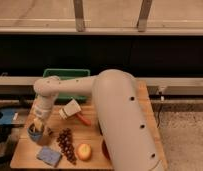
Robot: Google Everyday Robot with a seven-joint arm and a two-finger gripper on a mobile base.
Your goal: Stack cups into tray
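Fig.: Nearest, below the gripper, lie a flat blue sponge, a dark grape bunch and a round yellow-red fruit on the wooden table. The gripper points down and is closed, apparently pinching the rim of the upright dark blue tapered plastic cup, prob. ready for lifting. Right of it in view, the white tapered plastic cup lies tipped on its side. Beyond it sits the bright green rectangular plastic tray, the stacking destination.

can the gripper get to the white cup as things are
Probably yes: the gripper is down at the blue cup, and the white cup lies on its side close by, with nothing between them.
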